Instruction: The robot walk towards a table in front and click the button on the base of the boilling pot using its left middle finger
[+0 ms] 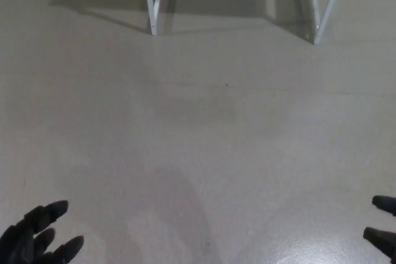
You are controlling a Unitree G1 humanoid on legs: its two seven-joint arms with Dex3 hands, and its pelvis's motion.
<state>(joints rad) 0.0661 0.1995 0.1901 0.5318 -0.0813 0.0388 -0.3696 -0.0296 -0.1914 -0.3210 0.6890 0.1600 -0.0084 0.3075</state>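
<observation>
You are looking at bare floor (pixel 204 146) because the desk legs (pixel 154 1) are standing well ahead, your left hand (pixel 37 236) hanging open and empty, while your right hand (pixel 383 227) is showing too little to tell.

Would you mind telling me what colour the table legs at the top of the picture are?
White, seen in the head view: the table legs stand on the pale floor.

I see a smooth, faintly glossy beige floor (pixel 204 128), white painted metal-looking table legs (pixel 154 4), and matt black hands (pixel 34 236).
</observation>
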